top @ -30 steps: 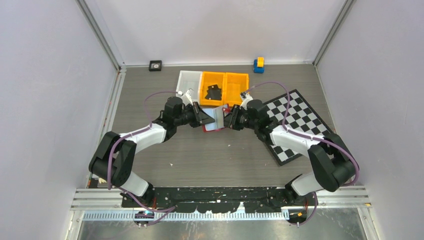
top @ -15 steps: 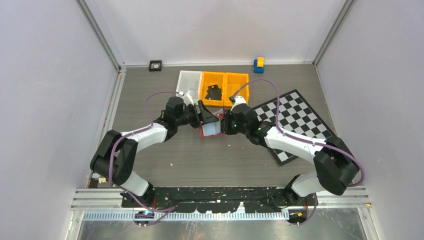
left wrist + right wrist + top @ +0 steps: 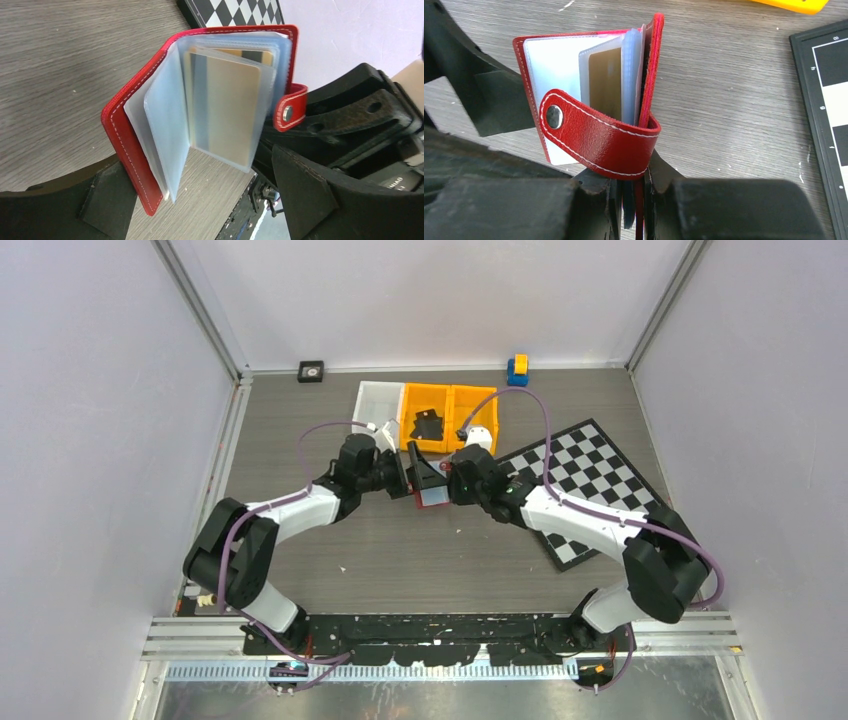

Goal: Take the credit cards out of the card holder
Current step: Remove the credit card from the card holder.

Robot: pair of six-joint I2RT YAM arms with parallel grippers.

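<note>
Red card holder (image 3: 131, 150), held open over the table (image 3: 400, 550) just near of the orange bins (image 3: 448, 416) — one cover nipped edge-on by the right gripper (image 3: 630, 200), clenched on it. The left gripper (image 3: 205, 195) stood released, jaws wide to either side of the fanned sleeves (image 3: 167, 125). Tan credit cards (image 3: 227, 112) sat inside those sleeves, none out. Risks noted: the one-sided hold could let the holder swing or fold shut; a slick sleeve could get pinched along with its card — dragging the whole wallet.

Cannot read cards (image 3: 227, 107) through cloudy sleeves (image 3: 167, 125); cannot see lower edge of holder (image 3: 599, 142), pinched inside right gripper (image 3: 630, 192), nor whole board (image 3: 824, 100).
</note>
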